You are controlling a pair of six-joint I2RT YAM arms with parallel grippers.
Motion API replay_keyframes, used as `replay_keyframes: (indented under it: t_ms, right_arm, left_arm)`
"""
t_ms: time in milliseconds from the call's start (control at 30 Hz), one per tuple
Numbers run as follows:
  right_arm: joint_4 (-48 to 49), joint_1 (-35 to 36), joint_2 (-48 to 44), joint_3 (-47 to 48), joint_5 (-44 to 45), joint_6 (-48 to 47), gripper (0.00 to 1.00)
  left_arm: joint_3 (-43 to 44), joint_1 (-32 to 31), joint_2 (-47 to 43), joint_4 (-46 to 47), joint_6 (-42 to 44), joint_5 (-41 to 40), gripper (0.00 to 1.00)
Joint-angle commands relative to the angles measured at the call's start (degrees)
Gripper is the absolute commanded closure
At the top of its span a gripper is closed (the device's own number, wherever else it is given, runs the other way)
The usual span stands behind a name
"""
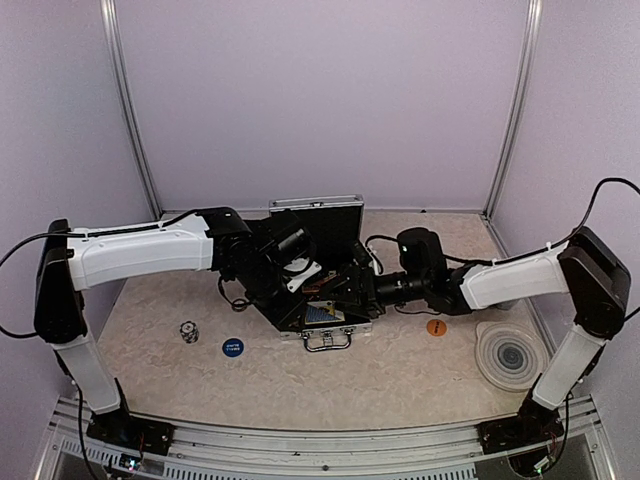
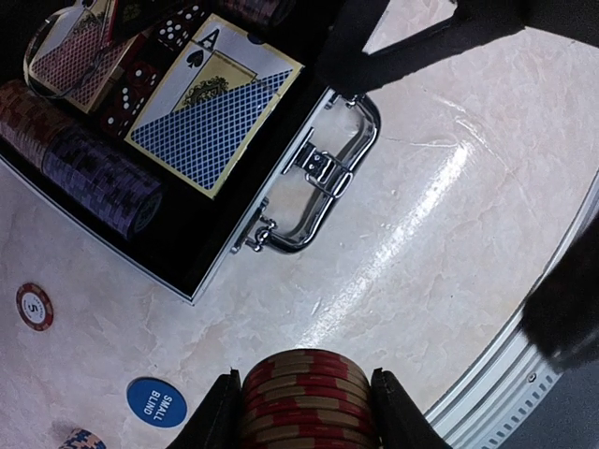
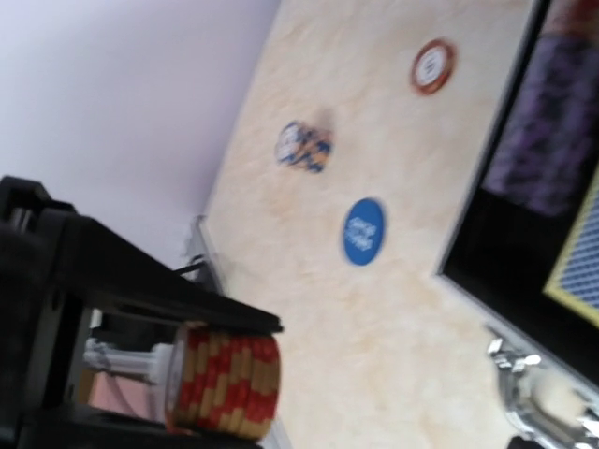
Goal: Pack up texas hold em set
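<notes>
The silver case (image 1: 345, 322) lies open at the table's middle, lid (image 1: 317, 213) raised behind. Inside it are a blue card deck (image 2: 211, 103), red dice (image 2: 131, 89) and rows of chips (image 2: 89, 168). My left gripper (image 2: 307, 379) hangs over the table just in front of the case's handle (image 2: 318, 187), shut on a stack of red and tan chips (image 2: 307, 402). The right wrist view shows that stack (image 3: 225, 383) side-on. My right gripper (image 1: 347, 285) reaches in over the case from the right, open; its fingers are out of its own view.
Loose on the table left of the case lie a blue "small blind" button (image 1: 232, 347), a single red chip (image 2: 34, 306) and a small blue-white chip pile (image 1: 188, 331). An orange button (image 1: 436, 327) and a grey ringed coaster (image 1: 508, 352) lie right.
</notes>
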Motion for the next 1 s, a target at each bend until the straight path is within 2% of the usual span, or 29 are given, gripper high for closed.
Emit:
replay_keyframes:
  t_ms: [0, 267, 733, 967]
  right_arm:
    - [11.0, -0.2, 2.7, -1.7, -6.6, 8.3, 0.06]
    - [19.4, 0.3, 7.2, -2.3, -9.9, 13.9, 0.07]
    - [28.1, 2.7, 13.7, 0.4, -12.8, 20.4, 0.09]
    - [29.0, 3.3, 15.1, 1.8, -13.7, 21.0, 0.10]
  left_arm:
    - [2.3, -0.8, -0.9, 0.0, 0.0, 0.8, 1.00]
    - [2.9, -1.2, -0.5, 0.2, 0.1, 1.1, 1.00]
    - [3.9, -2.0, 0.8, 0.4, 0.2, 1.7, 1.00]
    - [3.8, -2.5, 1.3, 0.5, 0.2, 2.0, 1.00]
